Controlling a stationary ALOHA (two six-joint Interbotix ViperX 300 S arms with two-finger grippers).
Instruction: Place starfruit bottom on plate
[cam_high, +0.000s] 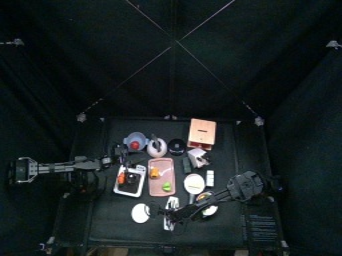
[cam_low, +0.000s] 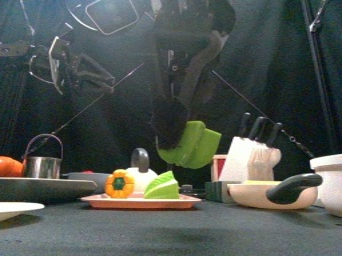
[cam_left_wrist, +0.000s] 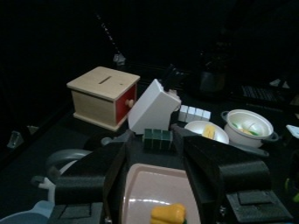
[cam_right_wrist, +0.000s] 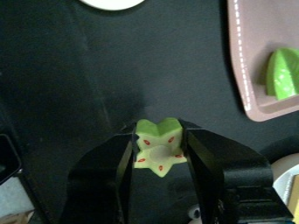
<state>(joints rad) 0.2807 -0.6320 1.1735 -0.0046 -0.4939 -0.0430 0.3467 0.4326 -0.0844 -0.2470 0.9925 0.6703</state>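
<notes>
Starfruit bottom (cam_right_wrist: 158, 149) clamped in right pincer (cam_right_wrist: 159, 150), above table (cam_right_wrist: 70, 96)

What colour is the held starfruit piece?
Yellow-green with red seed marks, starfruit bottom, clearest in the right wrist view.

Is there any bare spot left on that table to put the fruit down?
The right gripper holds the starfruit bottom over bare black table, bordered by the pink tray and a white dish. The tray has free room beside its green wedge. Behind the tray, around the wooden box, it is crowded.
</notes>
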